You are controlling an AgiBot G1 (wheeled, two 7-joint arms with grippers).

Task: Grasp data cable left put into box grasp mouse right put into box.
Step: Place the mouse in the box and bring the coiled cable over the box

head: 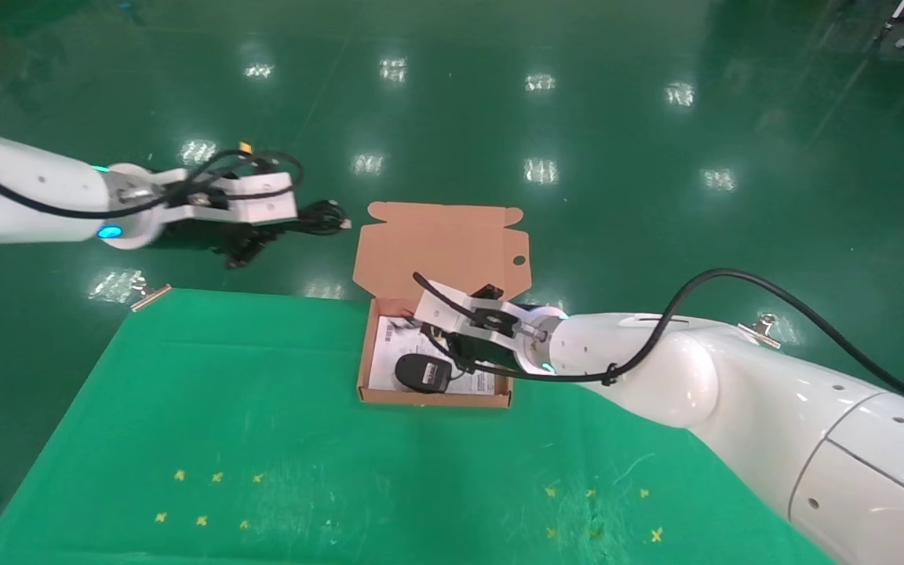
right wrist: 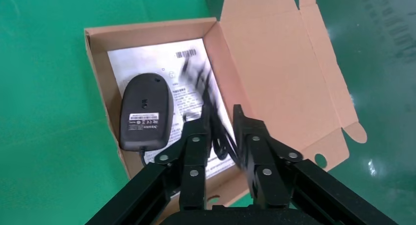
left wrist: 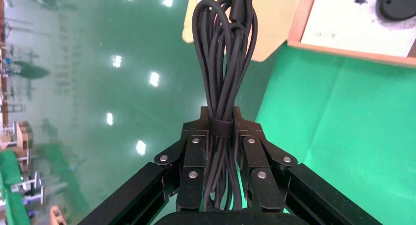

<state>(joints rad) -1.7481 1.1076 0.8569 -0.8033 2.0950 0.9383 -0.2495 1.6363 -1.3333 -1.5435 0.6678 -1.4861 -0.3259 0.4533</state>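
The data cable (head: 322, 217) is a black looped bundle held up past the table's far-left edge, over the floor. My left gripper (head: 267, 234) is shut on it; in the left wrist view the bundle (left wrist: 223, 48) runs between the fingers (left wrist: 195, 154) at its strap. The box (head: 436, 399) lies open on the table with its flap lid (head: 440, 243) folded back flat. The mouse (head: 423, 372) lies in it, label side up (right wrist: 145, 112), on the white sheet. My right gripper (head: 456, 345) hovers over the box, open (right wrist: 221, 117), with the mouse's thin cord (right wrist: 208, 95) hanging loose between its fingers.
A green cloth (head: 264, 424) covers the table, pinned by metal clips (head: 150, 294) at its far corners. Small yellow marks (head: 216, 476) dot the near part. Glossy green floor lies beyond the table's far edge.
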